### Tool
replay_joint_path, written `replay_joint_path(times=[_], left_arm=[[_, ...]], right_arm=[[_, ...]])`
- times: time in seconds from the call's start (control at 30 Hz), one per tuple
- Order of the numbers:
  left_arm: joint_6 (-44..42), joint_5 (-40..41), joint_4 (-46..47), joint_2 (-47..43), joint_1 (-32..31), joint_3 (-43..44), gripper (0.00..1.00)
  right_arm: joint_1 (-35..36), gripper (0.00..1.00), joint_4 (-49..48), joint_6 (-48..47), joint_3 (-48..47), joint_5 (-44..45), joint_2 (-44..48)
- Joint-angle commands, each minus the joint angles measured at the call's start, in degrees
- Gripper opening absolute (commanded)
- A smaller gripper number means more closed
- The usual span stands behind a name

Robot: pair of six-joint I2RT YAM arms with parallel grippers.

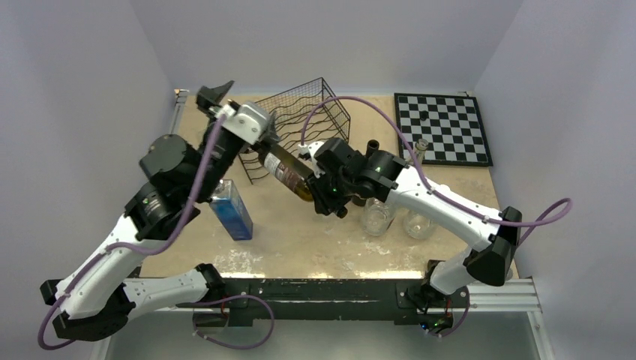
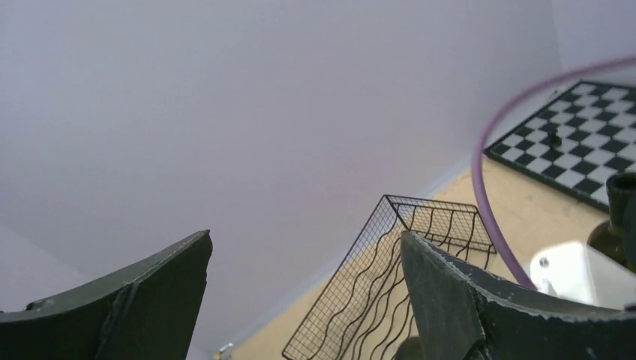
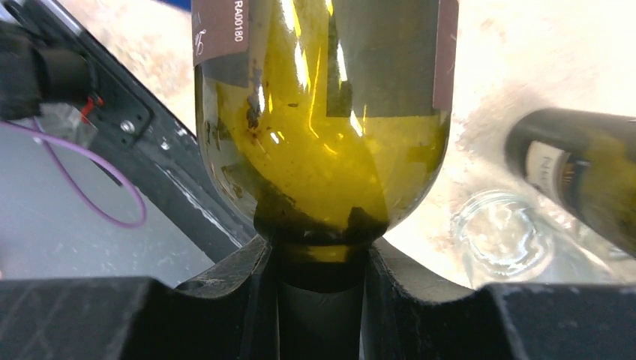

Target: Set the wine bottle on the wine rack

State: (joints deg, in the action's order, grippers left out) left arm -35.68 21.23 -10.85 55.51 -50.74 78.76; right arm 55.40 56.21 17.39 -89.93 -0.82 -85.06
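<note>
The wine bottle [image 1: 289, 171] is olive-green glass with a label. It hangs tilted above the table, its base toward the wine rack [image 1: 304, 120], a black wire-mesh frame with wavy tiers at the back. My right gripper [image 1: 319, 189] is shut on the bottle's neck; in the right wrist view the wine bottle [image 3: 322, 135] fills the frame and the right gripper [image 3: 322, 262] clamps its neck from both sides. My left gripper [image 1: 217, 94] stands open above the rack's left end, holding nothing. From the left wrist, the left gripper [image 2: 304, 240] points up past the wine rack [image 2: 405, 277].
A blue carton [image 1: 232, 211] stands at front left. Two clear glass jars [image 1: 377, 217] sit right of the right gripper. A second dark bottle [image 1: 373, 150] stands behind the right wrist. A chessboard [image 1: 442, 127] with a single dark piece lies at back right.
</note>
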Motion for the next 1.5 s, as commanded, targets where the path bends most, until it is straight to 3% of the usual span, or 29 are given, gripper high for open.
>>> replay_joint_path(times=[0.0, 0.3, 0.47, 0.97, 1.47], left_arm=[[15.2, 10.9, -10.7, -2.0, 0.1, 6.9, 0.99], [19.4, 10.7, -11.9, -10.6, 0.2, 3.6, 0.99], [23.7, 10.5, -19.2, -10.4, 0.2, 6.7, 1.00], [32.5, 9.0, -29.7, -9.4, 0.2, 12.1, 0.99], [40.0, 4.6, -34.0, -9.4, 0.2, 14.3, 0.99]], right_arm=[[1.5, 0.00, -14.0, 0.4, 2.9, 1.9, 1.4], [3.7, 0.00, -14.7, 0.0, 6.9, 1.0, -3.3], [3.8, 0.00, -16.7, 3.7, 7.0, 3.0, -7.4], [3.8, 0.00, -29.1, 7.2, 9.8, 8.3, -14.6], [3.8, 0.00, -41.1, 8.1, 6.7, 13.5, -22.1]])
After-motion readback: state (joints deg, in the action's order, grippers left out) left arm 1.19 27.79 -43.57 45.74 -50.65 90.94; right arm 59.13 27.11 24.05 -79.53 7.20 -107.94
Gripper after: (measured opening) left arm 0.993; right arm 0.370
